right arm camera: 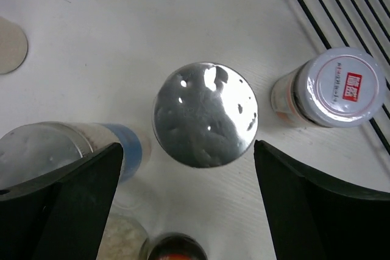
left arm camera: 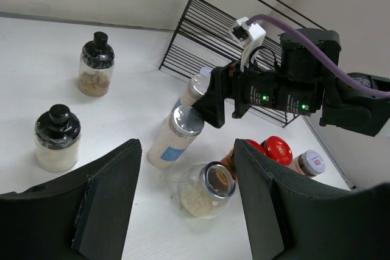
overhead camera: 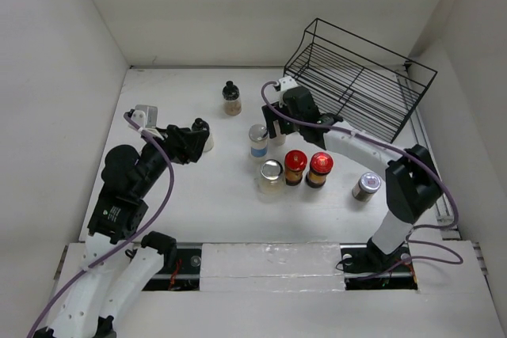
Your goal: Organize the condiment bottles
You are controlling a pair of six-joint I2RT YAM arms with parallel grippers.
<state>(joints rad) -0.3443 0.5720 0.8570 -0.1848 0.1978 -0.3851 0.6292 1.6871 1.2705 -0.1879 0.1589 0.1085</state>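
My right gripper [overhead camera: 276, 129] is open and hangs over a silver-capped jar [right arm camera: 205, 114], whose cap shows between the spread fingers without touching them. Beside it stand a blue-labelled silver-capped bottle [overhead camera: 258, 140], a round silver-lidded jar [overhead camera: 271, 173], two dark red-capped bottles [overhead camera: 295, 165] [overhead camera: 320, 168] and a white-capped bottle [overhead camera: 367, 185]. My left gripper [overhead camera: 195, 140] is open and empty, held high above the table, well away from a black-capped jar [overhead camera: 205, 137]. A second black-capped jar [overhead camera: 231, 98] stands farther back. The left wrist view shows the round jar [left arm camera: 207, 188] ahead between its fingers.
The black wire rack [overhead camera: 356, 85] stands tilted at the back right, close behind my right arm. White walls enclose the table on three sides. In the right wrist view a white-capped bottle [right arm camera: 335, 86] stands beside the rack's wires [right arm camera: 341, 4].
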